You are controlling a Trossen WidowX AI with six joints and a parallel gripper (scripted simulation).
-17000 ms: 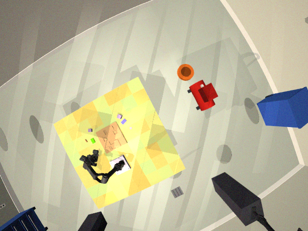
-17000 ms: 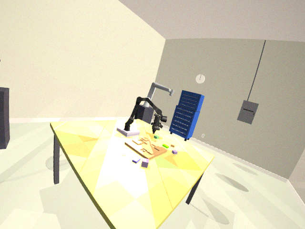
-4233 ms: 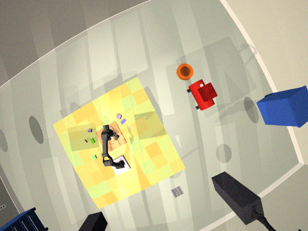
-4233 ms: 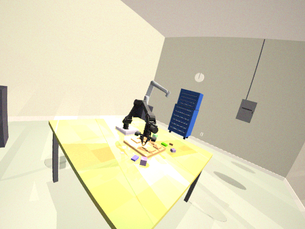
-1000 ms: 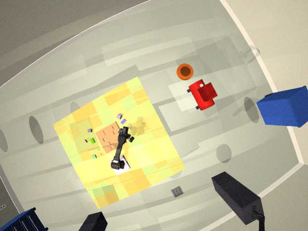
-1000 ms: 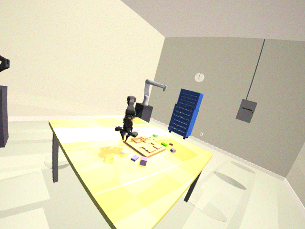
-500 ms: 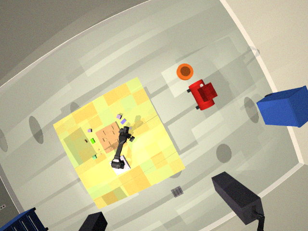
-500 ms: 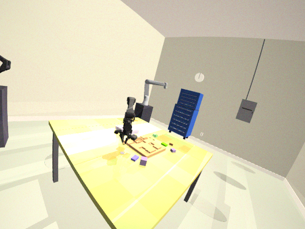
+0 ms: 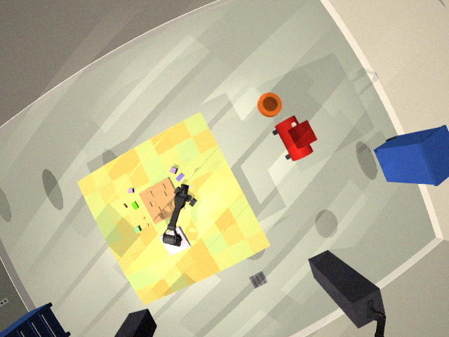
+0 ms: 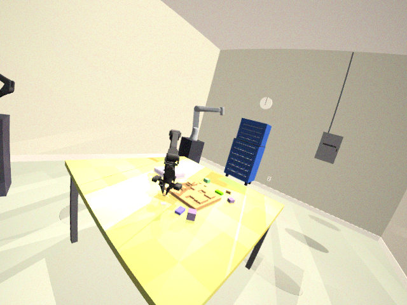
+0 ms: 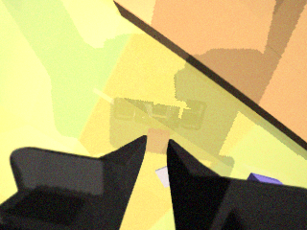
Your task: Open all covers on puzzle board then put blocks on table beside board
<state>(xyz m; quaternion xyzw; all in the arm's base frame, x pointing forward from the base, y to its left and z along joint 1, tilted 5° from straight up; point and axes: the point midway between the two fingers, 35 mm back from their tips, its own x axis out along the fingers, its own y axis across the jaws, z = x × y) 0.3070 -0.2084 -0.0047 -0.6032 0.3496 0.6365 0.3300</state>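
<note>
The puzzle board (image 9: pixel 158 199) (image 10: pixel 196 196) (image 11: pixel 211 24) lay flat on the counter (image 9: pixel 231 188) (image 10: pixel 184 262) (image 11: pixel 29 86). Just off its edge, the hand (image 9: pixel 189 189) (image 10: pixel 164 193) (image 11: pixel 156 141) was above the counter, its fingers narrowed around a small orange-tan block (image 11: pixel 158 141). A violet-blue block (image 9: pixel 179 177) (image 10: pixel 180 210) (image 11: pixel 265 179) and a purple block (image 9: pixel 173 169) (image 10: pixel 191 214) rested near the board. By another side lay a bright green block (image 9: pixel 135 205) (image 10: pixel 219 192), a teal-green block (image 9: pixel 137 229) (image 10: pixel 206 180) and a smaller purple block (image 9: pixel 130 190) (image 10: pixel 231 200). Farther out, an orange ring-shaped object (image 9: pixel 260 104) stood on the floor beside a red machine (image 9: pixel 290 139).
</note>
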